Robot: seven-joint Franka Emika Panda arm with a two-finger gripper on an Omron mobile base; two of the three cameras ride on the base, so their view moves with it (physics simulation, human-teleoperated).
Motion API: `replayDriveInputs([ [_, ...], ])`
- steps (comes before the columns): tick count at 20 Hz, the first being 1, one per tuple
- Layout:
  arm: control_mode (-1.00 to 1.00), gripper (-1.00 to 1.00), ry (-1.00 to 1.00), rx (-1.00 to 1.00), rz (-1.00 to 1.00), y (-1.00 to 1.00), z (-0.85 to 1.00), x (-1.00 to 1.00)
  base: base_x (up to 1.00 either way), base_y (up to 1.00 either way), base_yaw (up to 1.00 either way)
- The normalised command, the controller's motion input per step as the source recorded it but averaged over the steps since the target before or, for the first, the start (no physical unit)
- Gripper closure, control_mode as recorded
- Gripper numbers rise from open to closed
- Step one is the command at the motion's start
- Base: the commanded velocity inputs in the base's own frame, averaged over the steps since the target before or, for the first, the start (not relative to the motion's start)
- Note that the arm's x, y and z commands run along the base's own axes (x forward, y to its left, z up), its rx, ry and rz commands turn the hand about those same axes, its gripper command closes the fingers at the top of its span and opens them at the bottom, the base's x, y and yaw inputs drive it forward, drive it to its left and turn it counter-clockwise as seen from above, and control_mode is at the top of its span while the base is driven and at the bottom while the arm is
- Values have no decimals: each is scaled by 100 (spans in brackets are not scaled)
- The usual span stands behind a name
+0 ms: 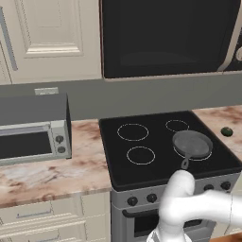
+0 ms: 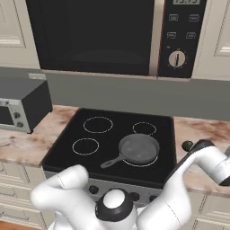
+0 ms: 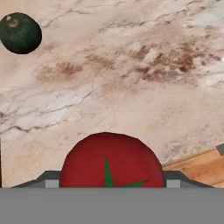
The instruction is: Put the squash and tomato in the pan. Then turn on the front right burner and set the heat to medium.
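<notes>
In the hand view the red tomato (image 3: pixel 111 159) with its green stem sits between my two fingertips, and my gripper (image 3: pixel 112 183) is shut on it, just above the marble counter (image 3: pixel 131 87). The dark green squash (image 3: pixel 20 33) lies on the counter at the upper left of that view, apart from the tomato. It also shows to the right of the stove as the squash (image 1: pixel 227 131) and, from the other side, the squash (image 2: pixel 187 145). The grey pan (image 1: pixel 192 144) rests empty on the front right burner, the pan (image 2: pixel 138 148) with its handle pointing toward the stove front.
The black cooktop (image 1: pixel 142 137) has a row of knobs (image 1: pixel 151 198) along its front. A toaster oven (image 1: pixel 33 142) stands on the left counter and a microwave (image 2: pixel 103 36) hangs above the stove. The wooden floor shows beside the tomato in the hand view, past the counter's front edge.
</notes>
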Motion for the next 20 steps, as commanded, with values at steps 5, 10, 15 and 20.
replayDriveInputs([
  [5, -100, 100, -9, 0, 14, 47, 54, -26, 0, 0, 0],
  [10, -100, 100, -7, 0, 31, 80, 29, -10, 0, 0, 0],
  [15, -100, 100, -8, 1, 33, 80, 40, -3, 0, 0, 0],
  [20, -100, 100, -6, 2, 26, 69, 62, 0, 0, 0, 0],
])
